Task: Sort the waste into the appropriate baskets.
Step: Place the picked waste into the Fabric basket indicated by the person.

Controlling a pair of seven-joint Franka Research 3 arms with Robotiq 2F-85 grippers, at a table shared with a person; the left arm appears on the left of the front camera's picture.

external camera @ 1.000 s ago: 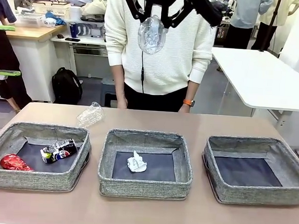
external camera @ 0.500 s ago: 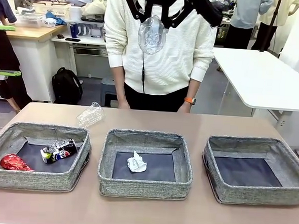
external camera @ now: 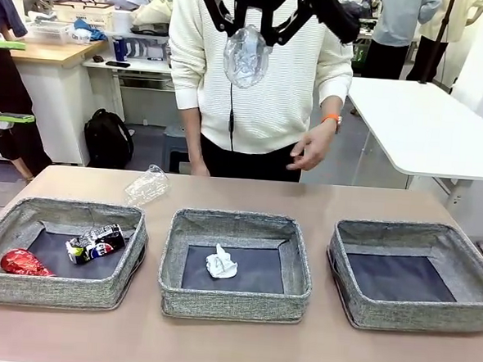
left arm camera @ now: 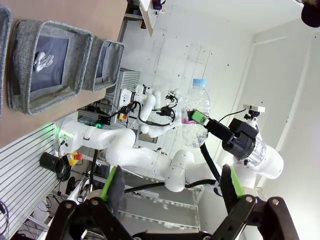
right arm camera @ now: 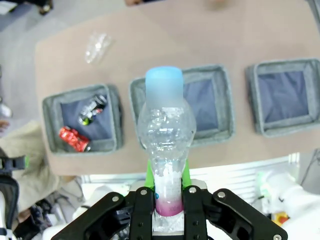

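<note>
High above the table, my right gripper (external camera: pixel 253 26) is shut on the pink-labelled clear bottle (external camera: pixel 246 56). From the right wrist the bottle (right arm camera: pixel 165 125) stands cap-up between the green pads (right arm camera: pixel 185 175). Three grey baskets sit in a row. The left basket (external camera: pixel 54 288) holds a red can (external camera: pixel 22 262) and a dark multicoloured can (external camera: pixel 95 243). A white paper ball (external camera: pixel 220 262) lies in the middle basket (external camera: pixel 234 304). Nothing lies in the right basket (external camera: pixel 414 316). On the table behind the left basket lies a clear plastic container (external camera: pixel 147 185). My left gripper (left arm camera: pixel 174 187) is open with nothing in it.
A person in a white sweater stands at the far side of the table, one hand (external camera: pixel 312 146) raised above its edge. A white table (external camera: pixel 425 127) stands at the back right. Bare tabletop lies behind the middle and right baskets.
The person's hand on the right has lifted from the table's far edge to waist height. Both grippers and the bottle have stayed where they were.
</note>
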